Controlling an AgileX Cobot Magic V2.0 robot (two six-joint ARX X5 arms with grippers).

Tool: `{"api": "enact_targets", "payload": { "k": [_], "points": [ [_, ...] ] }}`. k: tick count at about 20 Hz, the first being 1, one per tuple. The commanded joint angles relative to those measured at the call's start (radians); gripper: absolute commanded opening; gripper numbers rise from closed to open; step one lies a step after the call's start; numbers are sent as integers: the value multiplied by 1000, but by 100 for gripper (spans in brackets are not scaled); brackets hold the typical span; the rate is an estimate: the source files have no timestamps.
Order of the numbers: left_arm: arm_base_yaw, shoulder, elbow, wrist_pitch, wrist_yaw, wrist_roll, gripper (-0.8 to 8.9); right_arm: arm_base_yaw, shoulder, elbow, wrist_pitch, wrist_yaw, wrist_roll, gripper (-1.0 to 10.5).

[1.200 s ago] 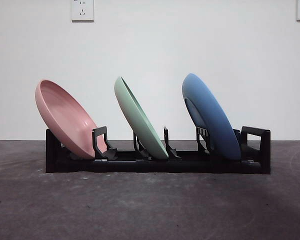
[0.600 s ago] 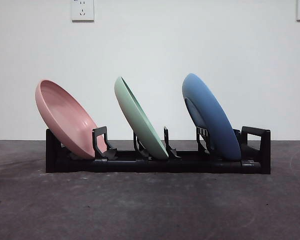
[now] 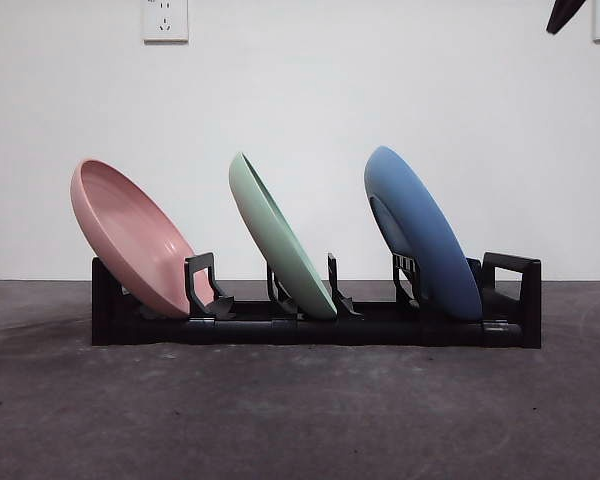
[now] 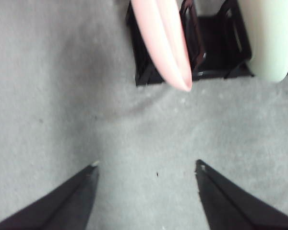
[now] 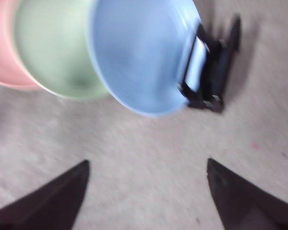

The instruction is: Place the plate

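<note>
Since the earlier front views, only one thing had changed: a black arm tip (image 3: 564, 13) had appeared at the top corner above the rack's blue end, while the plates had not shifted.

We saw the blue plate (image 3: 420, 232) leaning in the end slot of the black rack (image 3: 310, 330), the green plate (image 3: 280, 240) in the middle slot and the pink plate (image 3: 130, 235) at the other end, all tilted the same way. We could not tell which plate the task meant, since all three sat racked already.

We judged them light, rigid and smooth, likely plastic, so slippery on the face; the raised upper rim, clear of the rack's prongs, looked the best hold.

Our right gripper (image 5: 146, 167) hung above the blue plate's end with its jaws wide apart and empty; our left gripper (image 4: 146, 165), equally spread and empty, hovered near the pink plate's end.

We found no readable writing or brand anywhere.
</note>
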Motion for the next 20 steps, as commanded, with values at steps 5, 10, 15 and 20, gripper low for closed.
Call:
{"api": "enact_targets", "payload": {
  "k": [5, 10, 15, 20],
  "points": [
    [-3, 5, 23, 18, 3, 9, 344, 114, 199, 233, -15, 23, -22, 363],
    [-3, 5, 23, 22, 3, 9, 344, 212, 410, 398, 39, 26, -22, 361],
    [-3, 5, 23, 27, 3, 9, 344, 272, 578, 495, 82, 50, -22, 298],
    [-3, 5, 23, 37, 3, 9, 344, 298, 665, 505, 123, 105, -23, 266]
  ]
}}
